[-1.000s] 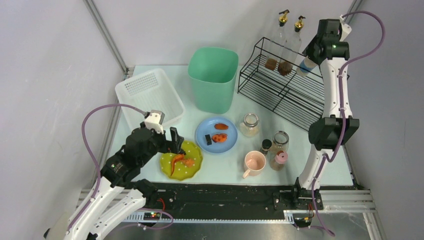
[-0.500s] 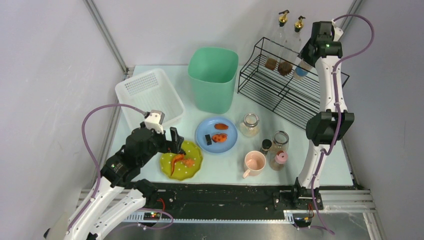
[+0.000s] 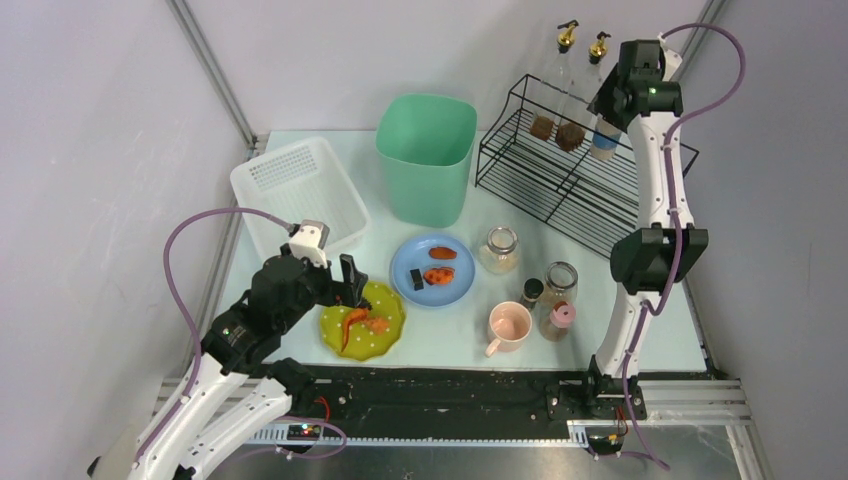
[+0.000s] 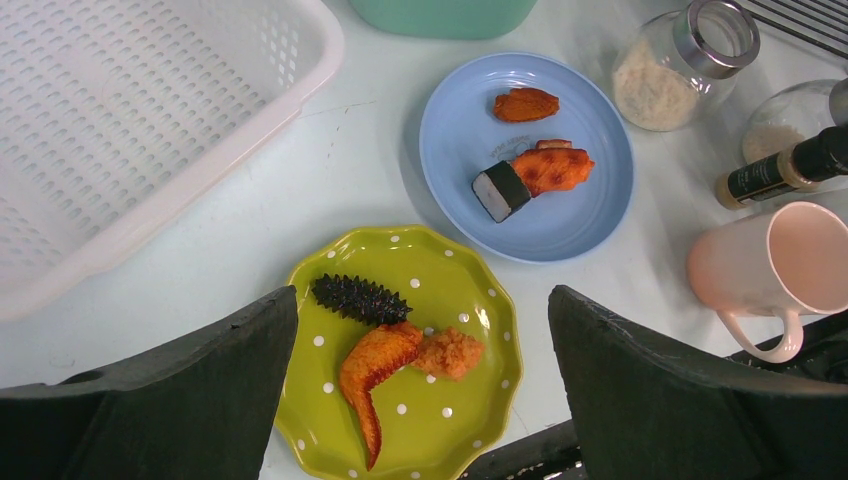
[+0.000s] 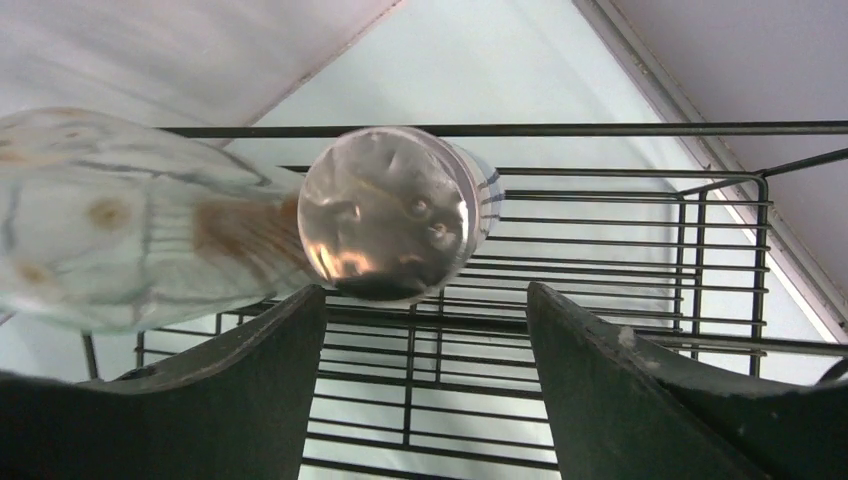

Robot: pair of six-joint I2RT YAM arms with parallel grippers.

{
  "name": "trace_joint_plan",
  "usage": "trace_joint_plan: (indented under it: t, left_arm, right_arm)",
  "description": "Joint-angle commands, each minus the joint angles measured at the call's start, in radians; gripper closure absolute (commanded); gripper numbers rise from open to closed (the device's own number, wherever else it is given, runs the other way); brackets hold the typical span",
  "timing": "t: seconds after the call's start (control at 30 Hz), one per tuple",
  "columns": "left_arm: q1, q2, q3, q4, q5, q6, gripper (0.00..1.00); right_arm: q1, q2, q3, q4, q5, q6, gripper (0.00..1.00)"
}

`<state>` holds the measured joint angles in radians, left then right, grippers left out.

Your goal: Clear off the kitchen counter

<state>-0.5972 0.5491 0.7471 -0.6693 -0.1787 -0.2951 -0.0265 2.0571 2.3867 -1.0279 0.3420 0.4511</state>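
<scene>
The pale mint kitchen counter [image 3: 440,342] carries a green dotted plate [image 3: 362,320] with a chicken wing, a blue plate [image 3: 432,270] with food pieces, a pink mug [image 3: 510,325] and several jars. My left gripper [image 4: 422,300] hangs open over the green plate [image 4: 440,400], both fingers clear of it. My right gripper [image 3: 610,118] is high at the back of the black wire rack [image 3: 570,185]. A silver-lidded jar [image 5: 390,210] stands on the rack just beyond the open right gripper [image 5: 425,292], with nothing between the fingers.
A green bin [image 3: 425,155] stands at the back middle and a white perforated basket [image 3: 298,190] at the left. Two pump bottles [image 3: 566,60] stand on the rack beside the silver-lidded jar [image 3: 603,140]. A glass jar [image 3: 499,248] and small bottles [image 3: 558,320] crowd the mug.
The right arm has shifted left along the rack's back with the jar, then its jaws widened and let the jar go. The left arm has not moved.
</scene>
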Motion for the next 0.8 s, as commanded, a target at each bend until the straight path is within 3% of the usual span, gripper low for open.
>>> trace_joint_plan:
  t: [0.0,0.2,0.33,0.53,0.77]
  left_arm:
    - [0.005,-0.001,0.003,0.011,0.006,0.02,0.02]
    - [0.004,-0.001,0.002,0.011,0.004,0.021,0.02]
    - [0.004,-0.001,0.003,0.011,0.002,0.02,0.02]
    - [0.004,-0.001,0.003,0.009,0.001,0.019,0.02]
    - [0.004,0.004,0.003,0.01,0.008,0.018,0.02]
  right_arm:
    - [0.016,-0.113,0.043,0.021,0.008,-0.007,0.22]
    - [0.05,-0.174,0.021,0.034,0.02,0.001,0.21]
    - [0.12,-0.303,-0.096,0.116,0.036,-0.014,0.21]
    - [0.258,-0.565,-0.435,0.279,0.051,-0.07,0.21]
    - [0.394,-0.791,-0.767,0.333,0.013,-0.109,0.21]
